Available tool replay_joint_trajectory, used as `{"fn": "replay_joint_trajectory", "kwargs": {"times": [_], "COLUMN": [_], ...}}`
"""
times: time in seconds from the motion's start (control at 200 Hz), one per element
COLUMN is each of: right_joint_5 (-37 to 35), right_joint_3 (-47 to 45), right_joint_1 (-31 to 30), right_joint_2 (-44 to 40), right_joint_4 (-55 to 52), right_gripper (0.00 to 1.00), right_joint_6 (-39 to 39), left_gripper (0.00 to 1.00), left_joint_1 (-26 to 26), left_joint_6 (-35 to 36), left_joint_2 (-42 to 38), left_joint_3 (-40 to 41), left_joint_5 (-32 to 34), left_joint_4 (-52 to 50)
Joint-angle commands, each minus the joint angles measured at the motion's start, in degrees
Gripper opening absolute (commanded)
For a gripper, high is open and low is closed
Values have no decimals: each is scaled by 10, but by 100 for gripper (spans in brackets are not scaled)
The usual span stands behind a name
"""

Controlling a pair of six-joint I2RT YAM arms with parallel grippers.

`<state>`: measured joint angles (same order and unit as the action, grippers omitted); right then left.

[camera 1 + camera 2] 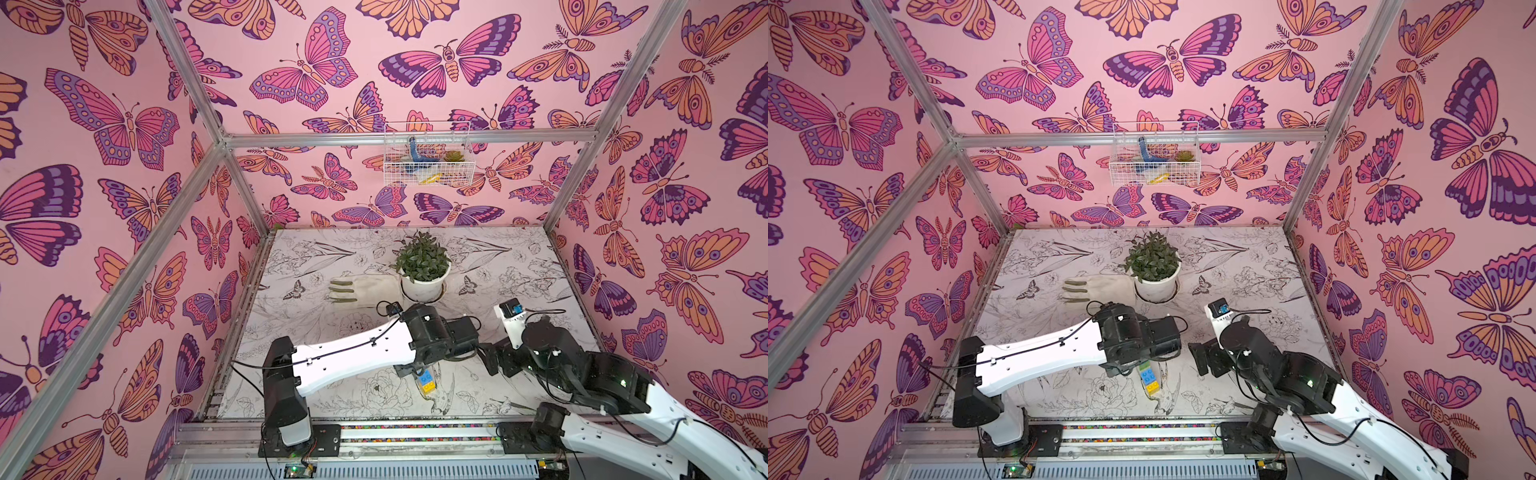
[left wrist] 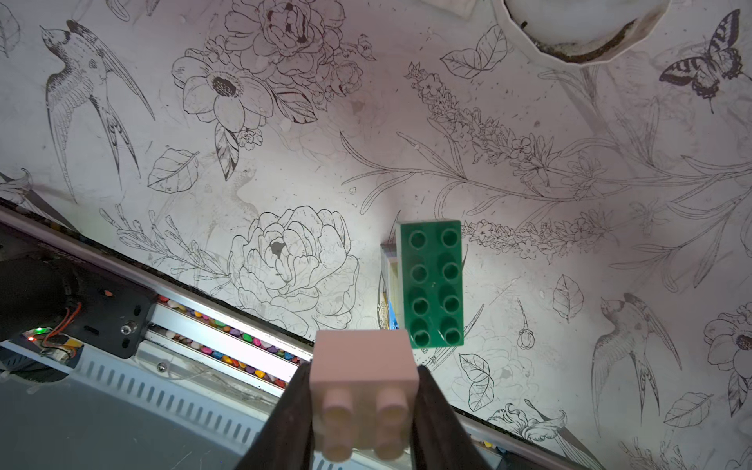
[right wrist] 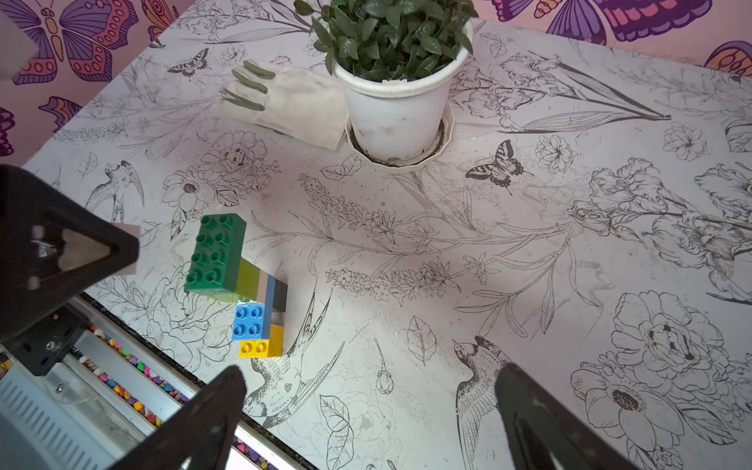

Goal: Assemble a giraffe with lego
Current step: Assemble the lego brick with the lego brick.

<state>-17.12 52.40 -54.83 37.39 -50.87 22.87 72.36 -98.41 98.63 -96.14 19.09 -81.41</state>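
Flower-printed table [image 3: 529, 244] holds the giraffe [image 3: 244, 285] built up to its green head [image 2: 433, 283], just beyond the left gripper [image 2: 363, 368], jaws pinching a light pink brick [image 2: 364, 403], seemingly the only piece left; right gripper [image 3: 370, 372] gapes empty.

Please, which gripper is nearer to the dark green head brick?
Left. The left gripper, holding a light pink brick, hovers close to the dark green head brick; the right gripper stands open, farther off.

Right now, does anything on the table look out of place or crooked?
One thing: on the multicoloured brick giraffe, the square yellow leg brick juts past the long blue body brick, its studs exposed instead of sitting squarely underneath.
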Motion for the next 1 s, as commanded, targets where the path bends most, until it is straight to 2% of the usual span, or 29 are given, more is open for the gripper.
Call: {"fn": "replay_joint_trajectory", "kwargs": {"times": [0.0, 0.2, 0.516, 0.996], "right_joint_5": [25, 10, 9, 5], "right_joint_3": [8, 18, 30, 24], "right_joint_1": [4, 5, 6, 6], "right_joint_2": [-14, -79, -44, -39], "right_joint_4": [-20, -52, -45, -33], "right_gripper": [99, 99, 99, 99], "right_joint_6": [-1, 15, -6, -23], "left_gripper": [29, 28, 28, 28], "left_joint_1": [-11, -21, -47, -43], "left_joint_6": [-4, -2, 36, 31], "left_joint_2": [-12, 14, 25, 36], "left_joint_3": [10, 11, 19, 0], "left_joint_5": [-7, -27, -63, -71], "left_joint_4": [71, 119, 119, 64]}}
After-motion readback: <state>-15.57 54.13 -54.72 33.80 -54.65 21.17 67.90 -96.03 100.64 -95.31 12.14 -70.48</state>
